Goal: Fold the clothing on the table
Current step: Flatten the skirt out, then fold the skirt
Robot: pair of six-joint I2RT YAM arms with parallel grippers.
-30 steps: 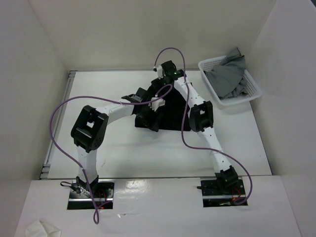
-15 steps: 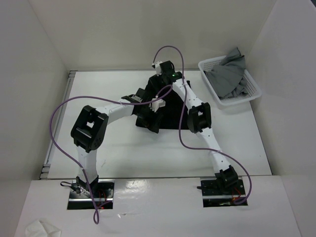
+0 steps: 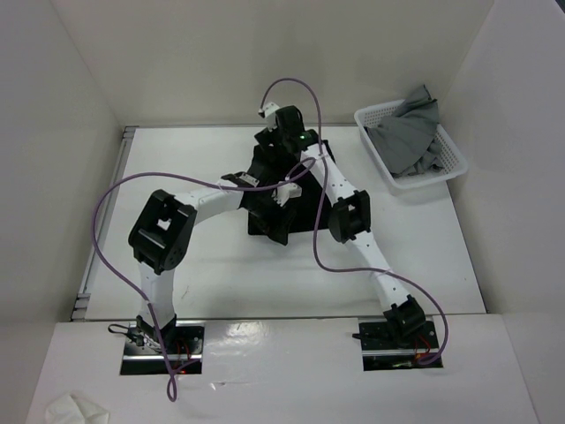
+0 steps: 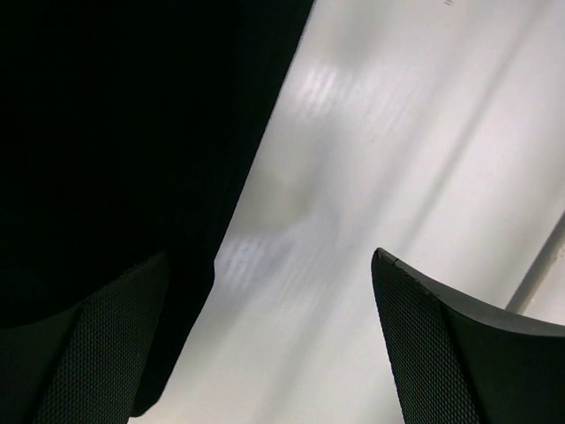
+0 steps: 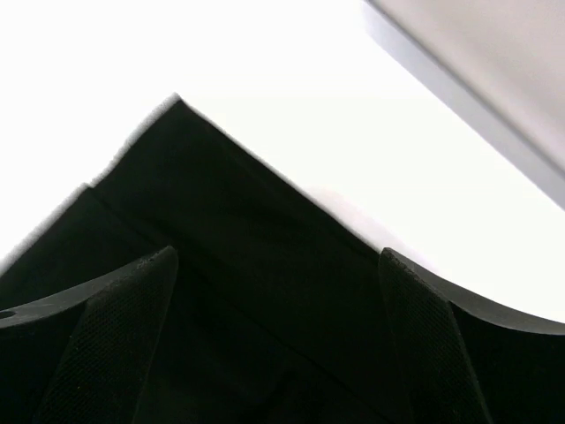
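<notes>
A thin metal rail [image 3: 104, 225] runs down the left edge of the white worktop [image 3: 212, 265]. The left arm reaches in from that side, a purple cable [image 3: 101, 230] looping off it. Its gripper, the left gripper [image 3: 272, 223], hangs over the near left edge of the black garment [image 3: 300, 212], which lies in the middle of the worktop towards the back. The right arm crosses over the garment from the right, and the right gripper [image 3: 265, 161] hangs at its far corner. At the far right a white basket [image 3: 459, 161] holds grey clothes [image 3: 408, 137], well apart from the black garment.

From above both grippers are dark shapes against dark cloth, so how their jaws stand cannot be told there. The wrist cameras settle it. In the left wrist view the left gripper [image 4: 269, 265] is released, its jaws wide: one finger is over the garment [image 4: 115, 132], the other over bare worktop [image 4: 353, 177], and the cloth's straight edge runs between them. In the right wrist view the right gripper [image 5: 278, 256] is also released, both fingers spread above the garment [image 5: 221, 221]. The garment's pointed corner lies flat on the worktop [image 5: 221, 53], with a fold line across the cloth.
</notes>
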